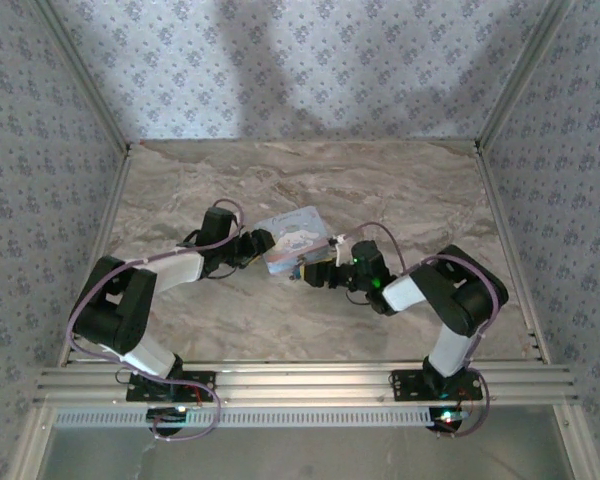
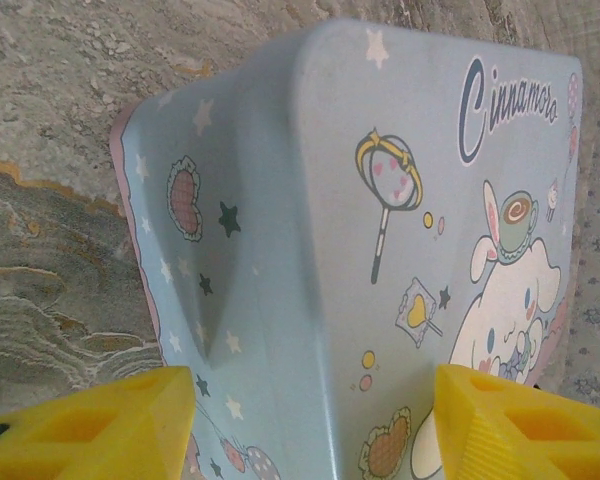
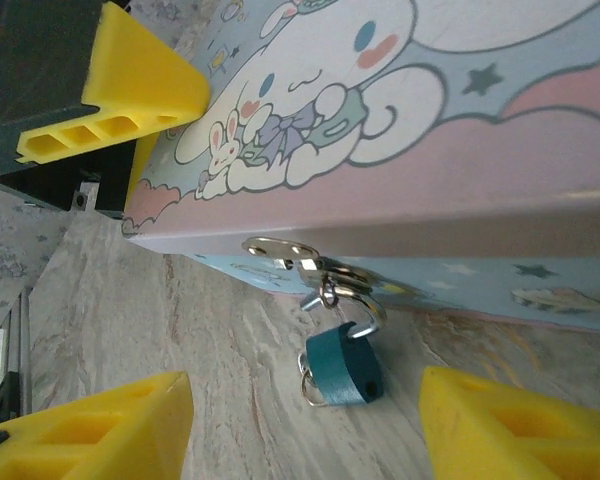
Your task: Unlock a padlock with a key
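Jaws of right gripper (image 3: pixel 302 425) spread wide, empty. Padlock (image 3: pixel 342 367) just beyond fingertips, hanging from hasp (image 3: pixel 298 262) on near side of tin (image 3: pixel 460 150) (lid closed, contents hidden). Left gripper (image 2: pixel 315 405) jaws straddle tin's left end; whether they clamp it, cannot tell.

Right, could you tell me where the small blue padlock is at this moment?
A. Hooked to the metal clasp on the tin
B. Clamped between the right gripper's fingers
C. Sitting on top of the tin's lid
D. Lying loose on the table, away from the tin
A: in the right wrist view the padlock is hooked by its shackle to the metal clasp of the tin, and the open right gripper is not touching it.
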Available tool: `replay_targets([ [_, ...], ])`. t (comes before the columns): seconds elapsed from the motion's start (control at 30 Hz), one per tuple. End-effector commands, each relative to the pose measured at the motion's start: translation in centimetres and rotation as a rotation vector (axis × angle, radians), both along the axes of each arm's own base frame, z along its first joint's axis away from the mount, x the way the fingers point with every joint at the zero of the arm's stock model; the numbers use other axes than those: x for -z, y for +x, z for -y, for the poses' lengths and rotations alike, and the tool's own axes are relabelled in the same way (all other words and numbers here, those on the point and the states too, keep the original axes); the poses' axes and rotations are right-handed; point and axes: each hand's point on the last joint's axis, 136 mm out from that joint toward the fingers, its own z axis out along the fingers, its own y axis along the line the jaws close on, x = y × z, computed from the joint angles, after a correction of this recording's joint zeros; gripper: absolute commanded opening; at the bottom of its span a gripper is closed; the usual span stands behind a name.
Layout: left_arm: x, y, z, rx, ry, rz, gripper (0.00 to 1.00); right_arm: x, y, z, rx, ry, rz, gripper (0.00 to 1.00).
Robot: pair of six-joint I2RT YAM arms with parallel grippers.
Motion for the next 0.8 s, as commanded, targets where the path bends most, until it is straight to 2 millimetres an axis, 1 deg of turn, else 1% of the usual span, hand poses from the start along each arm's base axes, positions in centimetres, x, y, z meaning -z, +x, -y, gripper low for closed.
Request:
replay_targets([
  [0.0, 3.6, -3.2, -1.2, 0.002, 0.092, -0.142, 0.62, -0.6, 0.8, -1.1, -0.020, 0.026, 0.028, 0.63],
  [0.2, 3.5, -3.3, -1.1, 0.004, 0.089, -0.142, 0.62, 0.0, 1.2, -1.8, -0.031, 0.045, 0.008, 0.62],
  [0.33, 3.6, -3.3, -1.1, 0.005, 0.091, -0.143, 0.62, 0.5, 1.0, -2.1, -0.039, 0.047, -0.005, 0.59],
  [0.5, 3.7, -3.3, -1.1, 0.003, 0.094, -0.147, 0.62, 0.5, 1.0, -2.5, -0.055, 0.060, -0.004, 0.53],
  [0.77, 3.9, -3.4, -1.0, 0.004, 0.095, -0.151, 0.62, 0.9, 1.0, -2.3, -0.051, 0.050, -0.008, 0.42],
])
